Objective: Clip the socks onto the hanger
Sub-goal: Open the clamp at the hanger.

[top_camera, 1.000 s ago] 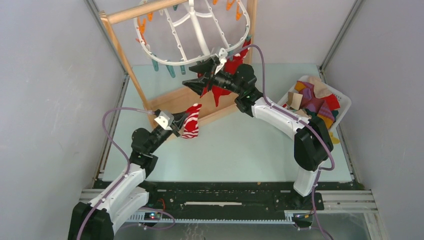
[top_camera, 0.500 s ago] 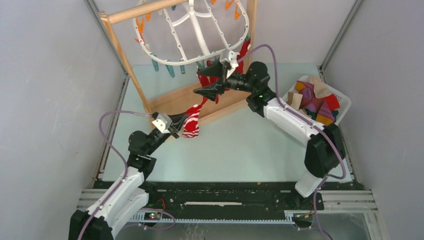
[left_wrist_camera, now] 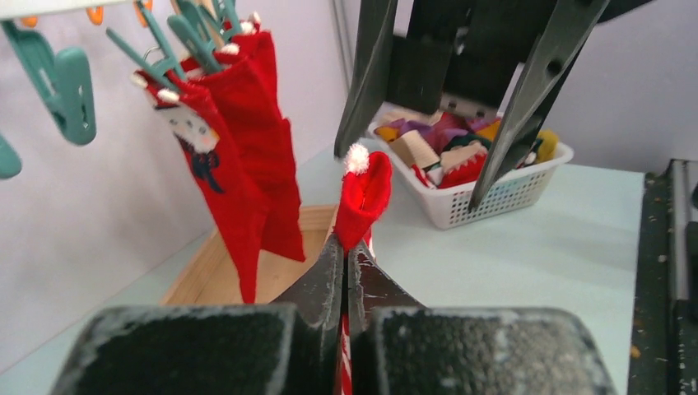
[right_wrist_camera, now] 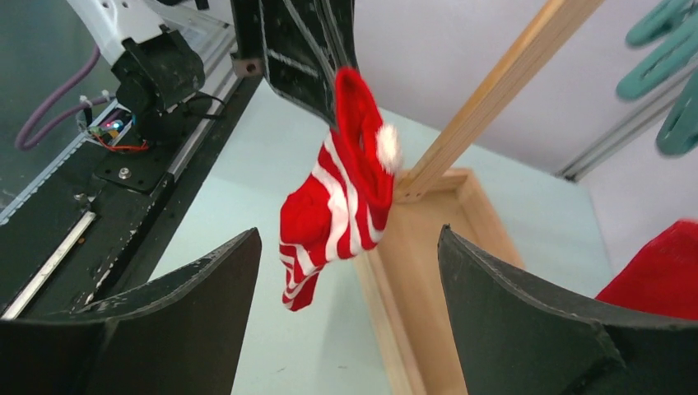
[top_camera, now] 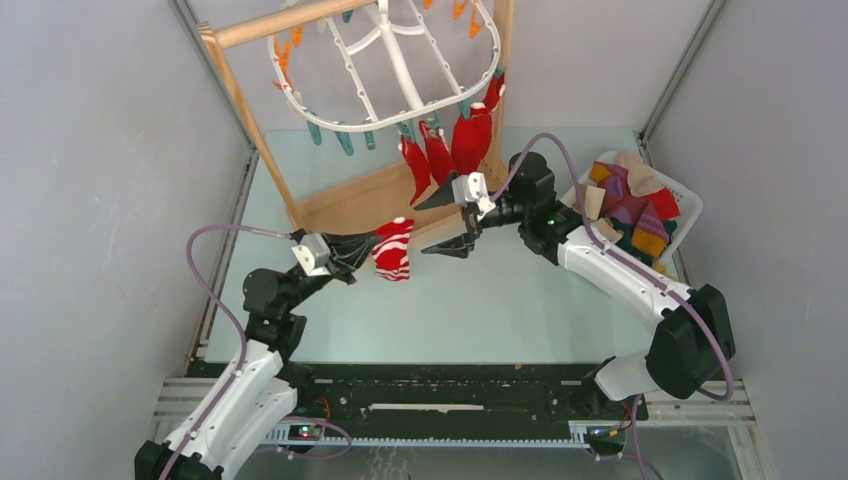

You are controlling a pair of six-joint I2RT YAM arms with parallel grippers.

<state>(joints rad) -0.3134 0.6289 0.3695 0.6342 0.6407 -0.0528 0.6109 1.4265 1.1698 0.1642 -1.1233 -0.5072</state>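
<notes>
Right gripper (top_camera: pixel 425 228) is now seen pulled down and away from the hanger (top_camera: pixel 397 60) rim, where it sat among the red socks (top_camera: pixel 470 135) a second ago. Its jaws are spread wide and empty, aimed at the striped sock (top_camera: pixel 393 250). The last clip is judged done, and a handover of the next sock appears to be set up. Left gripper (top_camera: pixel 365 250) is clamped on the striped sock's cuff. The sock is held dangling above the surface (top_camera: pixel 520 300), just in front of the wooden stand (top_camera: pixel 270 27), and is shifted slightly toward the right arm versus before. Count: one hanger, one striped sock in hand, four red socks clipped along the near-right rim (the farthest partly hidden by the stand post), and one basket (left_wrist_camera: pixel 502 196) holding a mixed heap that cannot be counted. Three free teal clothespins (top_camera: pixel 343 140) are seen on the near rim; the orange ones are too cut off to be counted.
</notes>
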